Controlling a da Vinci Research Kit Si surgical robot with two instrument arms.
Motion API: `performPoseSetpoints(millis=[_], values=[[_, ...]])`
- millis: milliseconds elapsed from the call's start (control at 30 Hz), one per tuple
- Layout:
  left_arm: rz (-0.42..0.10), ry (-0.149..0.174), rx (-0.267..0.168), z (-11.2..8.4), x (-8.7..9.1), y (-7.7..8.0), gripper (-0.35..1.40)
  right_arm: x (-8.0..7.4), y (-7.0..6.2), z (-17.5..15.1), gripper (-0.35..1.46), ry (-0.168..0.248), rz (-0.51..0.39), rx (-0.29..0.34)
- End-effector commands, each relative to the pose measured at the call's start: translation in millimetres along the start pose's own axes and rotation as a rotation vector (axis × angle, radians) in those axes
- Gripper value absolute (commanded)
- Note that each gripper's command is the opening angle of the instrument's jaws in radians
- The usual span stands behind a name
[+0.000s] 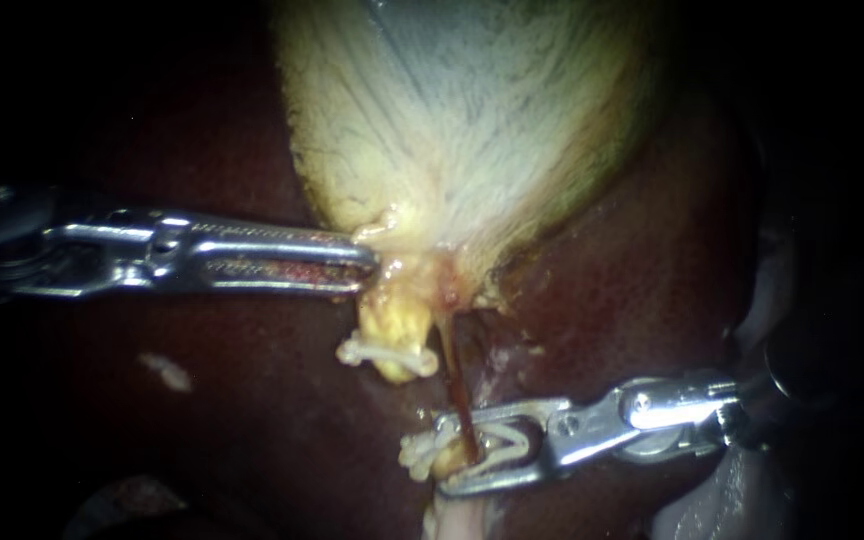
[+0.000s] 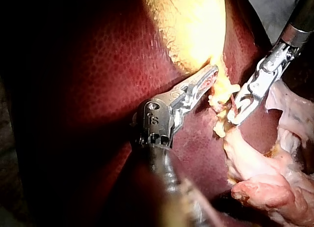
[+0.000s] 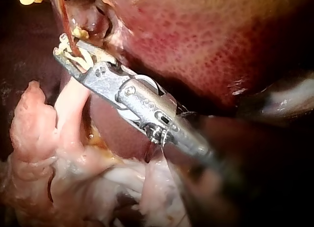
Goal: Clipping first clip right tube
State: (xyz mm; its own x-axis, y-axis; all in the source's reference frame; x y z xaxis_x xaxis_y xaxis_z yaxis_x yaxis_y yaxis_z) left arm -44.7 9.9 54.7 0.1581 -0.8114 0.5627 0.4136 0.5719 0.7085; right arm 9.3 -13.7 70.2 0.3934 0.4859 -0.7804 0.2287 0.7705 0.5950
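**Right tube**: thin dark-red strand. It runs down from the neck of the gallbladder over the liver and passes between the jaws of the right instrument.

**Right instrument:** jaws spread in a V, both seated on a white loaded clip that straddles the tube. Whether the clip's legs already press the tube is unclear.

**Left instrument**: jaws closed on the yellowish lower edge of the gallbladder, near the tube's upper end.

**Also present:**
- fitted clip, lying across a yellow stump left of the right tube
- pale loose tissue, beneath the right instrument
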Motion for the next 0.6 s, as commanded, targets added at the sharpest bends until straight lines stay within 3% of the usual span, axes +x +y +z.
performPoseSetpoints(millis=[33,600], values=[[0.0,0.0,0.0,0.0,0.0,0.0,-0.35,0.1,0.0,-0.1,-0.25,0.001,0.003,-0.002],[0.0,0.0,0.0,0.2,0.0,0.0,-0.35,-0.5,0.1,0.0,-0.32,-0.009,0.03,-0.003]])
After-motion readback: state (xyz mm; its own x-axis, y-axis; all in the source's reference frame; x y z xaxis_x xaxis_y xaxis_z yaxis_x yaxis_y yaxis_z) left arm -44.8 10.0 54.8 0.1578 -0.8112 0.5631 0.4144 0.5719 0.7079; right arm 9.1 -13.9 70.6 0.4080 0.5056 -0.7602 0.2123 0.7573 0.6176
